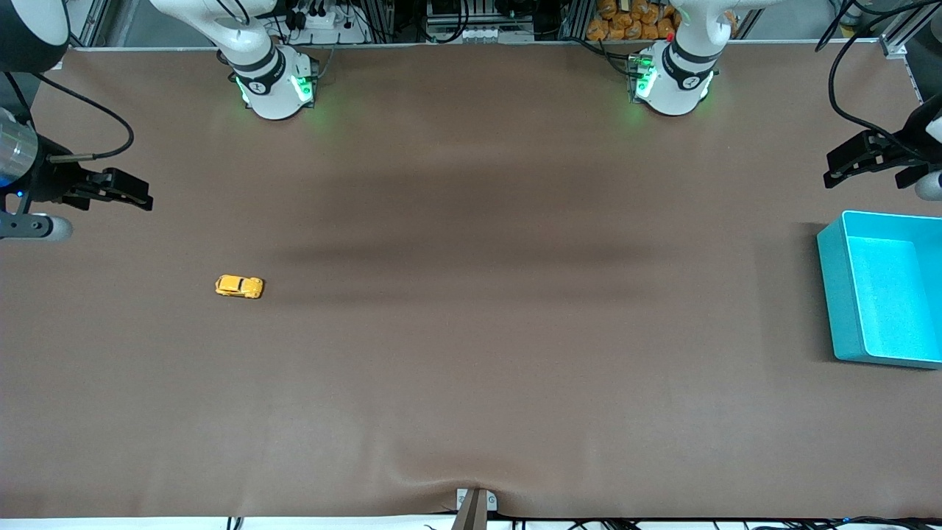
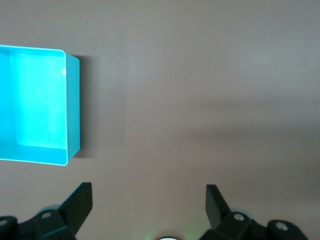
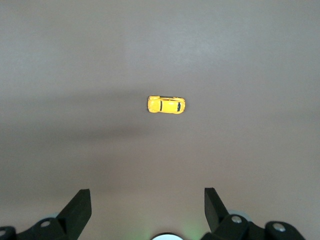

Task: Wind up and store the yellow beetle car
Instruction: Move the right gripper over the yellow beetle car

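1. Front view: the yellow car [image 1: 239, 286] sits on its wheels on the bare desk [image 1: 471, 383] toward the right arm's end, well apart from the teal bin [image 1: 831, 294] at the left arm's end. The right hand [image 1: 125, 190] hangs up at the desk's edge, fingers wide and empty

2. Left wrist view: the left hand [image 2: 149, 200] waits beside the bin [image 2: 72, 107], wide and empty

3. Right wrist view: the car [image 3: 166, 105] lies crosswise ahead of the spread fingers [image 3: 80, 205]; I'd centre over it, then pinch its sides

The big brown table [image 1: 471, 368] held a tiny yellow beetle car [image 1: 239, 286] toward the right arm's end. A teal bin [image 1: 835, 294], maybe empty, sat at the left arm's end.
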Controlling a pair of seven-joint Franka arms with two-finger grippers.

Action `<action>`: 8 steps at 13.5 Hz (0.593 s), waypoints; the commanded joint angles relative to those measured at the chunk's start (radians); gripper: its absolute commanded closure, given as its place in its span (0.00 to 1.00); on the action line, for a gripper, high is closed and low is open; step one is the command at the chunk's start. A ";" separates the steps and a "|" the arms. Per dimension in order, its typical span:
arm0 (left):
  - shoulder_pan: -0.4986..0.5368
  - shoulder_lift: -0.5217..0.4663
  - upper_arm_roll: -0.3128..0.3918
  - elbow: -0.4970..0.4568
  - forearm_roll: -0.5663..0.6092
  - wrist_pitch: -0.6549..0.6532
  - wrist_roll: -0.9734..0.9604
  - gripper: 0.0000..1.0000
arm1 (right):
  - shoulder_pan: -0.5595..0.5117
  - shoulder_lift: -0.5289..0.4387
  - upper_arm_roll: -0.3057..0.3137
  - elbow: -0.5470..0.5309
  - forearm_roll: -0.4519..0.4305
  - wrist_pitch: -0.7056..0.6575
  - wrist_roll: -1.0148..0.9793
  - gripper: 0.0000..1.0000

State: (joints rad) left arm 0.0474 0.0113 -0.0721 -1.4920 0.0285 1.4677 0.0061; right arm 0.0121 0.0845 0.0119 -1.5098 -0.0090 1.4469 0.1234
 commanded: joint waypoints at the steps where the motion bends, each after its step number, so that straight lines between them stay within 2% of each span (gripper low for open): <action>1: 0.005 0.003 0.000 0.015 0.014 -0.003 0.014 0.00 | -0.014 0.032 0.005 0.016 0.012 -0.008 0.196 0.00; 5: 0.006 0.001 0.002 0.015 0.016 -0.001 0.014 0.00 | -0.012 0.083 0.005 0.016 0.030 0.015 0.474 0.00; 8: 0.006 0.003 0.002 0.015 0.017 -0.001 0.014 0.00 | -0.015 0.101 0.005 0.014 0.032 0.026 0.554 0.00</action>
State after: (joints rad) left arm 0.0514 0.0113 -0.0700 -1.4915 0.0285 1.4677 0.0061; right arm 0.0080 0.1703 0.0121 -1.5109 0.0081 1.4723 0.5956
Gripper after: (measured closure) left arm 0.000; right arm 0.000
